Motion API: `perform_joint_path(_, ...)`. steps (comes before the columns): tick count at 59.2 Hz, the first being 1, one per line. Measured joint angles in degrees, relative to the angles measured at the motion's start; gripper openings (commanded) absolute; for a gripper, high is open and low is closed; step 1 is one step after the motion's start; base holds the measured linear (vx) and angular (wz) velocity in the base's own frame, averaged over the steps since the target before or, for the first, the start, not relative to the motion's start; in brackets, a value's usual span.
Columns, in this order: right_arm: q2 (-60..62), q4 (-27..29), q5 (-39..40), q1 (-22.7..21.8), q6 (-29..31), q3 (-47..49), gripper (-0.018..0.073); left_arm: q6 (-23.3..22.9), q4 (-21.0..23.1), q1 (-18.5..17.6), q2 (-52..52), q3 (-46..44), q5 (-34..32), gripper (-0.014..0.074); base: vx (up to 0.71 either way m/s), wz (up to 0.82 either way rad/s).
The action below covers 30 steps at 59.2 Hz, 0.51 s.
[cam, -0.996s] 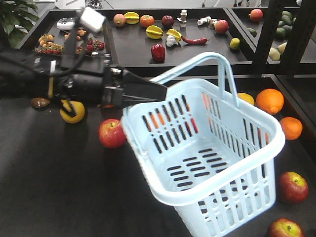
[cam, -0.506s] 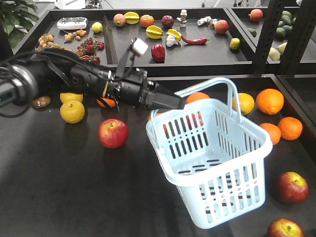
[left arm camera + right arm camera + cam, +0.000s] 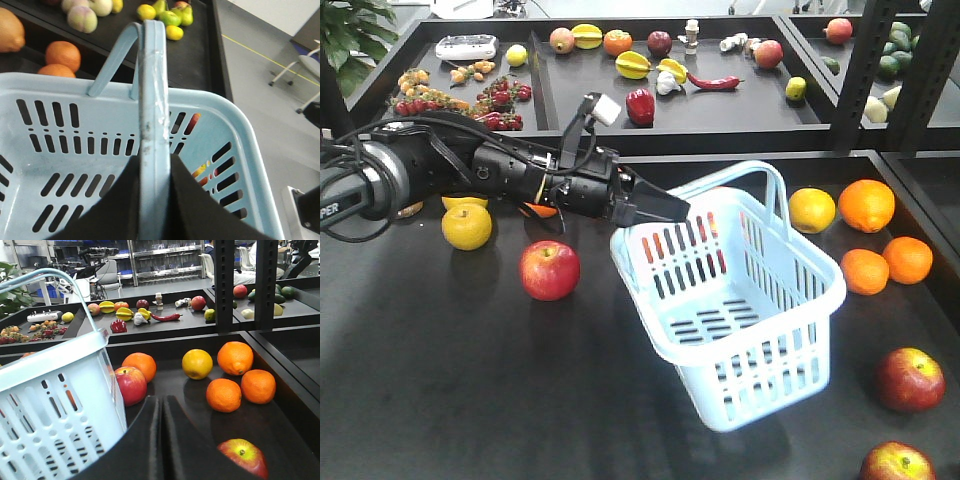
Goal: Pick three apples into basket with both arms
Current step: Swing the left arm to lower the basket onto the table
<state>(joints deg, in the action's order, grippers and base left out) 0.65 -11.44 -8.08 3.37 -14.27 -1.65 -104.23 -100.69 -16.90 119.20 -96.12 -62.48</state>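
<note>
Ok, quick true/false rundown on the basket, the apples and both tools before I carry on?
1. The left tool is clamped on the handle of the basket. True.
2. The basket already holds an apple. False: its inside is empty.
3. The right tool carries an apple. False: it is shut and holds nothing.
4. An apple lies outside the basket, on the left tool's side. True.
5. The basket sits level. False: it hangs tilted from its handle.
</note>
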Motion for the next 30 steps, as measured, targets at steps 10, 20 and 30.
perform_joint_path(10,0.0,0.0,0.0,0.0,0.0,0.0,-0.0005,0.1,0.0,1.6,0.0,0.0,-0.4,0.0001,0.00,0.00)
perform_joint_path(20,0.0,0.0,0.0,0.0,0.0,0.0,-0.0005,0.1,0.0,2.9,0.0,0.0,-2.5,0.0004,0.00,0.00)
perform_joint_path(30,0.0,0.0,0.0,0.0,0.0,0.0,-0.0005,0.1,0.0,3.2,0.0,0.0,-4.1,0.0007,0.00,0.00)
